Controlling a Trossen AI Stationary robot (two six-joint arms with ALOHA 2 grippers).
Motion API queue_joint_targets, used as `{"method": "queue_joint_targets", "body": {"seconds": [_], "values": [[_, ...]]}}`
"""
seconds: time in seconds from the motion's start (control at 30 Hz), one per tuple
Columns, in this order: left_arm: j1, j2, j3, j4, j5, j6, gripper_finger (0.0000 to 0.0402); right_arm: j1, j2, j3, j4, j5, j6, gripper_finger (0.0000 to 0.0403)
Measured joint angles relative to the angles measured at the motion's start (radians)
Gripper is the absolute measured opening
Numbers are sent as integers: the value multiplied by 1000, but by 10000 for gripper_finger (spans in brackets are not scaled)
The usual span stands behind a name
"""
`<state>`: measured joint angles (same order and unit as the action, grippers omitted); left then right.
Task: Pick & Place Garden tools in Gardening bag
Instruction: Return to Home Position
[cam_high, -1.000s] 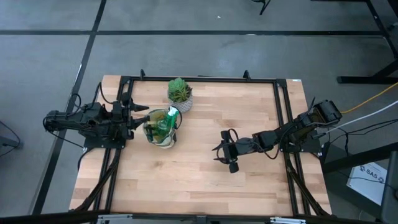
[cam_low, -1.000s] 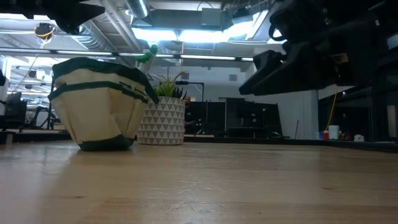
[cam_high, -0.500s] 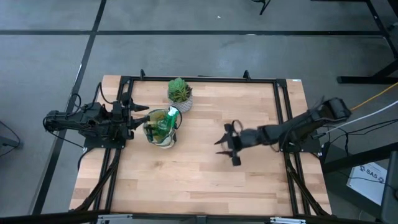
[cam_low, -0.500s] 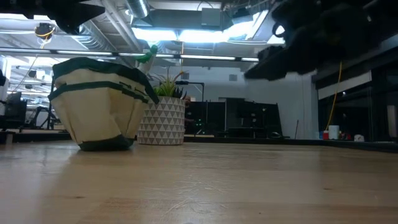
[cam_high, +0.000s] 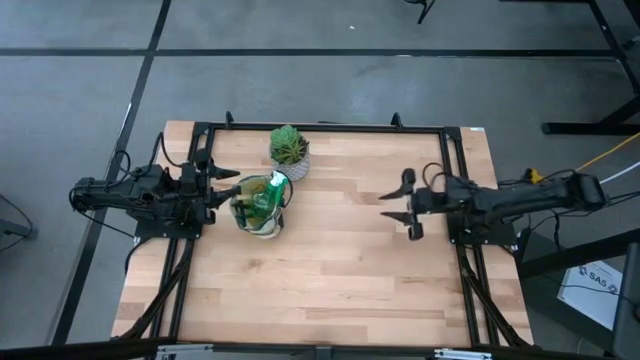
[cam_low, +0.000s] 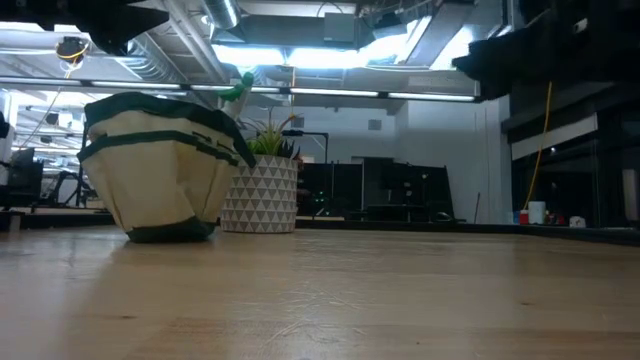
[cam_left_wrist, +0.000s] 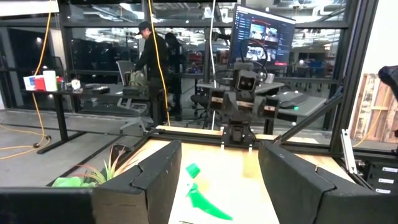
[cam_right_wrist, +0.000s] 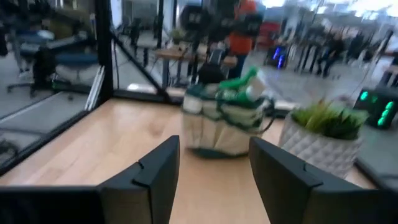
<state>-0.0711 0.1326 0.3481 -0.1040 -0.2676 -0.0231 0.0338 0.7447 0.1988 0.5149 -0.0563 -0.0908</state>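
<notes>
The cream gardening bag (cam_high: 262, 205) with green trim stands on its base at the table's left middle; it also shows in the low view (cam_low: 160, 165) and the right wrist view (cam_right_wrist: 224, 121). A translucent green spray bottle (cam_high: 274, 187) sticks out of its top, the nozzle showing in the left wrist view (cam_left_wrist: 202, 196). Other tools are hidden in the bag. My left gripper (cam_high: 228, 187) is open, held level just left of the bag. My right gripper (cam_high: 395, 208) is open and empty, above the table's right middle, pointing toward the bag.
A potted green plant (cam_high: 289, 150) in a white patterned pot (cam_low: 260, 195) stands just behind the bag, toward the far edge. A black frame (cam_high: 320, 127) runs around the table. Bare wooden tabletop (cam_high: 330, 270) lies between the bag and my right gripper. People show in the room beyond.
My right gripper has drawn back toward the table's right edge and a little toward the far edge, rising out of the low view, its arm pulling in. It stays open. The left arm and the bag have kept still.
</notes>
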Motion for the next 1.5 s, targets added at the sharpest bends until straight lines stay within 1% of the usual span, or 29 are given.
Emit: {"method": "queue_joint_targets", "body": {"seconds": [0.13, 0.27, 0.4, 1.5], "values": [[0, 0, 0, 0, 0, 0, 210, 0, -101, -15, -24, 1, -49, 195], [0, 0, 0, 0, 0, 0, 212, 0, -143, -15, -42, 2, -107, 195], [0, 0, 0, 0, 0, 0, 211, 0, -143, -15, -43, 2, -134, 195], [0, 0, 0, 0, 0, 0, 211, 0, -142, -15, -48, 3, -135, 195]]}}
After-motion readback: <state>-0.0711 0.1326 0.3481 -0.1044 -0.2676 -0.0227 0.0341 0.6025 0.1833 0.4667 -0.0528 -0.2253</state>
